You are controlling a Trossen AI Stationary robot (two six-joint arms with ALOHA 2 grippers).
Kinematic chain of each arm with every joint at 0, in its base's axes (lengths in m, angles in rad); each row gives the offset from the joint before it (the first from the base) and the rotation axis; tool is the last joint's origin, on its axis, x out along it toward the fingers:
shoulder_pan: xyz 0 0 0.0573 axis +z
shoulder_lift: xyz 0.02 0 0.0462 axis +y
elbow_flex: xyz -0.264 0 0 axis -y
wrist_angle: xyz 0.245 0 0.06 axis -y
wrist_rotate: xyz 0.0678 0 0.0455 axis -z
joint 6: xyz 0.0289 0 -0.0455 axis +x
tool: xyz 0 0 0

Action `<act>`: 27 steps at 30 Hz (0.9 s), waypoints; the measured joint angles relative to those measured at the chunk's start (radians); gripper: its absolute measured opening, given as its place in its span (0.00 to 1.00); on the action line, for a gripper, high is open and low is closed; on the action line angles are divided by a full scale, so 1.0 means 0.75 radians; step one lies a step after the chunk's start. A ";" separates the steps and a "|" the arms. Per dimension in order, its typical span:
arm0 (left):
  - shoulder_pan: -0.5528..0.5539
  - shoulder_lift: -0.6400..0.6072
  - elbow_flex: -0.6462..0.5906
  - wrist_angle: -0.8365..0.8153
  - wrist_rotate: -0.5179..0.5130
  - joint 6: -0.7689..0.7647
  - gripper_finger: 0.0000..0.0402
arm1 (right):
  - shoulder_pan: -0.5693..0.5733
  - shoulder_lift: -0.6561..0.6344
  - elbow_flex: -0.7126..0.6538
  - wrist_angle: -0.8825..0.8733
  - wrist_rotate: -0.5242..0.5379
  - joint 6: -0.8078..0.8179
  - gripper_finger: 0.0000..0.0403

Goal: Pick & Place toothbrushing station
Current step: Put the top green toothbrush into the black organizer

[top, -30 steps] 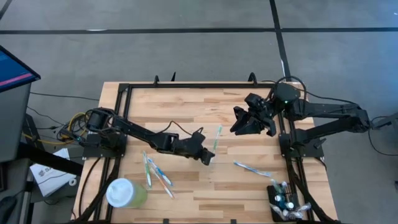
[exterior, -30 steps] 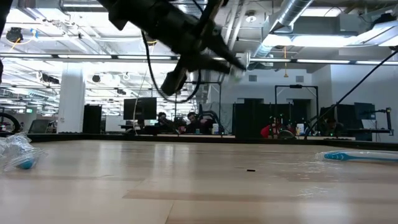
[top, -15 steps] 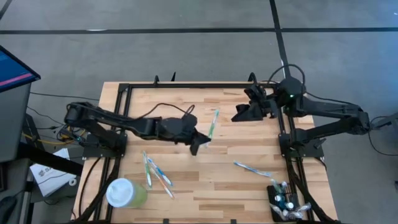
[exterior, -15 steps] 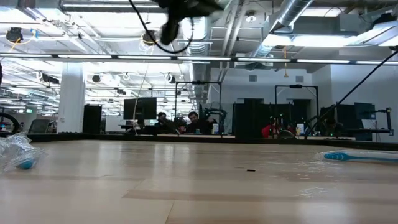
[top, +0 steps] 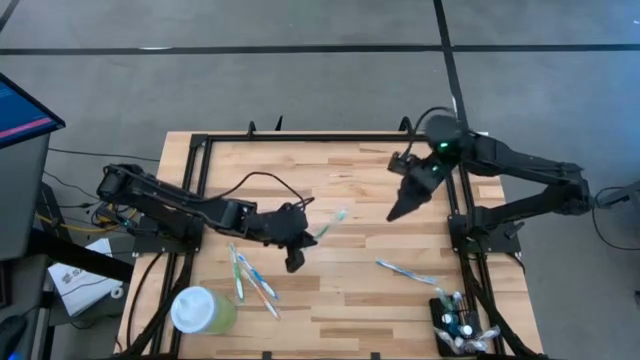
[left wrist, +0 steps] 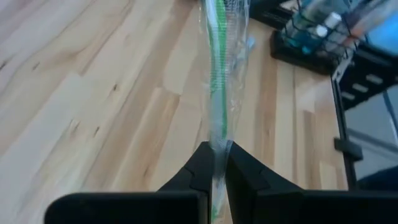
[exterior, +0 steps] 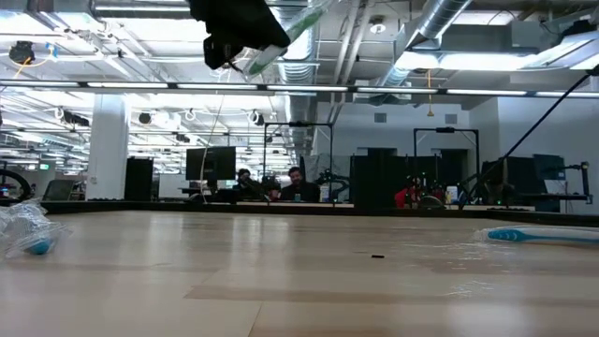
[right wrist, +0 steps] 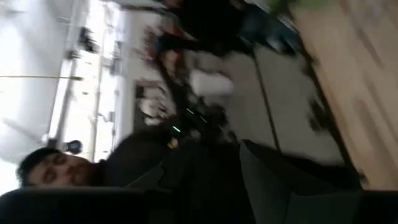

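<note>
1. The left gripper (top: pixel 305 238) hangs above the middle of the table (top: pixel 380 165), its fingers (left wrist: pixel 200 167) pinched tight on the lower end of a green toothbrush in clear wrap (left wrist: pixel 219 81), which sticks out ahead of it, lifted clear of the wood.
2. The right gripper (top: pixel 398 210) is raised over the table's far right part, pointing nearly level out over the boards. It appears to carry nothing; how far its fingers are parted I cannot tell.
3. The toothbrushing station (top: pixel 455 322), a small black holder already bristling with brushes, sits at the near right corner, well apart from both grippers.
4. A pale green cup with a white lid (top: pixel 203 310) stands at the near left corner.
5. Several wrapped brushes (top: pixel 252 278) lie near the cup, and a blue toothbrush (top: pixel 405 271) lies near the station.
6. Judged step: carrying the picked brush. The next move calls for handing it over to the right gripper.
</note>
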 joint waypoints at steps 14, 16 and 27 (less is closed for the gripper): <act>-0.020 0.062 0.041 -0.061 0.108 0.144 0.03 | -0.085 0.324 -0.001 -0.445 -0.164 -0.404 0.54; -0.026 0.118 0.103 -0.147 0.110 0.169 0.03 | -0.097 0.372 0.001 -0.431 -0.195 -0.419 0.56; -0.041 0.368 0.396 -0.319 0.111 0.318 0.03 | -0.122 0.574 0.000 -0.445 -0.337 -0.502 0.50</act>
